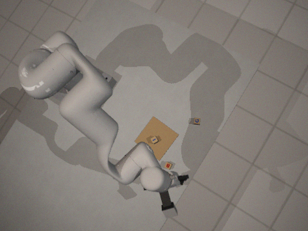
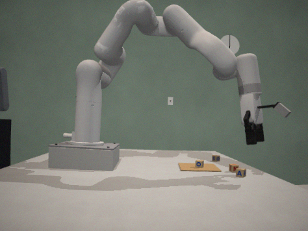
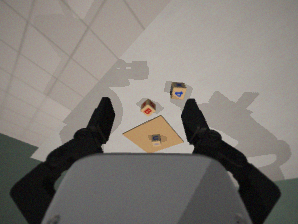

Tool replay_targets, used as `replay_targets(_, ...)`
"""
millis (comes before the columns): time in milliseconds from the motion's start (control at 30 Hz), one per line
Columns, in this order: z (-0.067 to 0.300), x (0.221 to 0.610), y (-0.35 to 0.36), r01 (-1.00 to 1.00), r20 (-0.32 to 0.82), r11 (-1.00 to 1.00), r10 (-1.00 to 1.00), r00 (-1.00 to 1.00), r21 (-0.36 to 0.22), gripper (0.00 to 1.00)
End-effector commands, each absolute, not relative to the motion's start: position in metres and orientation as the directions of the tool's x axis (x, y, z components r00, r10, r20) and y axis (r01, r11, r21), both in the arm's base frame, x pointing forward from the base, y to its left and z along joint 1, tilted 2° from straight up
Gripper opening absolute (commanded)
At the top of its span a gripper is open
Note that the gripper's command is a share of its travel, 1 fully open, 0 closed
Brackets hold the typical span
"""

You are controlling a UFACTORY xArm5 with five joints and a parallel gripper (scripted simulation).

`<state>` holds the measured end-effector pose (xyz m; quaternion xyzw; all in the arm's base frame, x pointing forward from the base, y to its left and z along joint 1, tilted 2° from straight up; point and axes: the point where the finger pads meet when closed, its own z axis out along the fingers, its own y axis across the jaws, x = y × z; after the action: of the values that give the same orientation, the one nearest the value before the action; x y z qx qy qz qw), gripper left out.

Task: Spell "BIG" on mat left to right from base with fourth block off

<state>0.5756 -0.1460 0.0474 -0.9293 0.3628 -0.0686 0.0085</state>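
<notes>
Exterior: open claw (image 2: pixel 254 133) seemingly past mat (image 2: pixel 214 168).

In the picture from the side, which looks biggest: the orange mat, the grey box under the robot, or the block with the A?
1. The grey base box, biggest.
2. The orange mat.
3. The A block, smallest, though it sits nearest the camera.

My arm (image 2: pixel 198 37): smooth off-white tubular links, rounded bulbous joints, a grey band near the wrist. Base: grey box pedestal (image 2: pixel 112 162), small dark screws on top. My gripper (image 2: pixel 254 133): black fingers; grey housing at 6 o'clock in the wrist view.
</notes>
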Motion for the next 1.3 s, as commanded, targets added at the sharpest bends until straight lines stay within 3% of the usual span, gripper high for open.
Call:
replay_targets(0, 0.049, 0.577, -0.146, -0.673, 0.125, -0.737, -0.675, 0.727, -0.068, 1.00)
replay_targets(433, 0.050, 0.577, -0.148, -0.674, 0.131, -0.735, -0.677, 0.725, -0.071, 1.00)
replay_targets(700, 0.069, 0.560, -0.185, -0.696, 0.304, -0.699, -0.707, 0.639, -0.162, 1.00)
replay_targets(833, 0.070, 0.560, -0.186, -0.697, 0.308, -0.698, -0.707, 0.636, -0.164, 1.00)
replay_targets(900, 0.082, 0.546, -0.202, -0.701, 0.390, -0.683, -0.714, 0.581, -0.207, 1.00)
replay_targets(1267, 0.106, 0.518, -0.224, -0.699, 0.513, -0.662, -0.713, 0.478, -0.269, 1.00)
